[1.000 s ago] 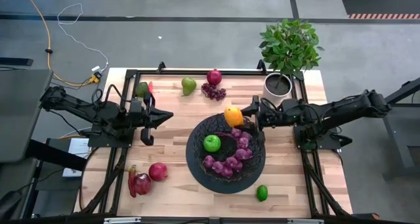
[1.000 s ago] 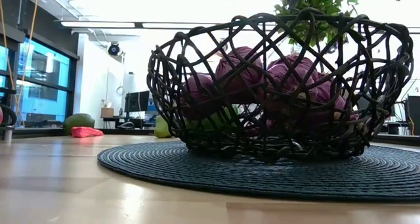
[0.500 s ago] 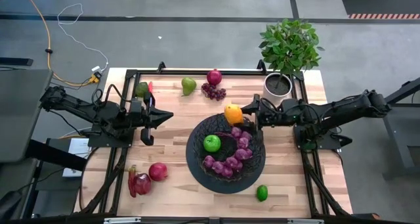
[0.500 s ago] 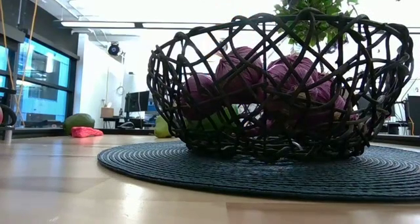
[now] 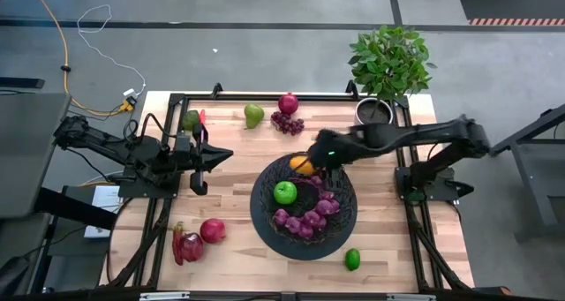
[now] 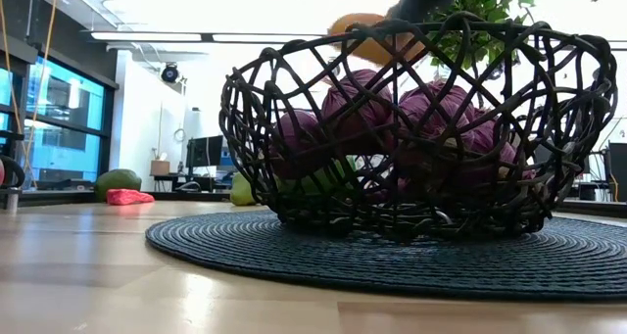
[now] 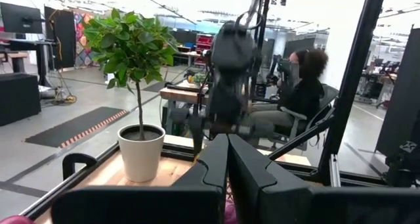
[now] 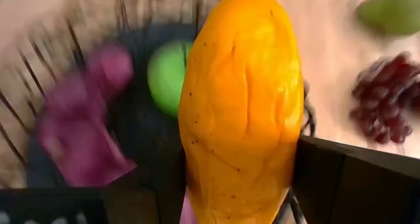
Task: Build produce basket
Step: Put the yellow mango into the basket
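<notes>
Jaws of the left gripper (image 5: 226, 154) are pressed together with nothing between them; that arm rests at centre left of the high view, above the wooden counter (image 5: 238, 248). Left to right in that view: a dark green avocado (image 5: 191, 120) lies in the upper left part of the counter, with a red pepper (image 5: 186, 245) and a red apple (image 5: 212, 230) side by side at lower left. A green pear (image 5: 254, 116), a pomegranate (image 5: 288, 103) and a loose bunch of purple grapes (image 5: 287, 123) sit along the upper middle. At centre stands the large round black woven wire basket (image 5: 267, 221) on a dark round mat, holding a green apple (image 5: 284, 192) and a string of purple onions. Jaws of the right gripper (image 5: 316, 158) grip an elongated orange-yellow fruit (image 5: 302, 165) over the basket's upper rim. A green lime (image 5: 352, 259) lies on the counter at lower right of the basket. A small potted green plant (image 5: 388, 67) stands at upper right.
</notes>
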Tool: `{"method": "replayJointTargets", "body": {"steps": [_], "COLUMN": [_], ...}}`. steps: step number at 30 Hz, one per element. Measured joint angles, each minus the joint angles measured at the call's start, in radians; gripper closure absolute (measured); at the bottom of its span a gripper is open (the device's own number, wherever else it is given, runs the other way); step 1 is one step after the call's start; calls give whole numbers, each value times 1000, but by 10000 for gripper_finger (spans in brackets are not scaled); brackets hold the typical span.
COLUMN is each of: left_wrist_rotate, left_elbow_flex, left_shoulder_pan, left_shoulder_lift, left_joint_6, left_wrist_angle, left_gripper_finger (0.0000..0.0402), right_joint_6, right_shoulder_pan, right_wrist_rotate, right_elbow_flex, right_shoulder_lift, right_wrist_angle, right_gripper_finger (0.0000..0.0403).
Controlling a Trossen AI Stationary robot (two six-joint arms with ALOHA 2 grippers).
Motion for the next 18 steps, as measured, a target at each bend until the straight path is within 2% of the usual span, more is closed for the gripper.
{"method": "replayJointTargets", "body": {"steps": [4, 13, 18], "left_wrist_rotate": [-3, -6, -6], "left_elbow_flex": [0, 0, 0], "left_shoulder_pan": [0, 0, 0], "left_shoulder_lift": [0, 0, 0], "left_joint_6": [0, 6, 8], "left_wrist_angle": [0, 0, 0], "left_gripper_finger": [401, 401, 401], "right_joint_6": [-212, -404, -344], "right_shoulder_pan": [-23, -60, -60], "right_wrist_rotate": [-1, -17, 108], "right_elbow_flex": [37, 58, 58], "right_shoulder_lift": [118, 290, 350], "right_wrist_angle": [-64, -41, 22], "right_gripper_finger": [208, 208, 208]}}
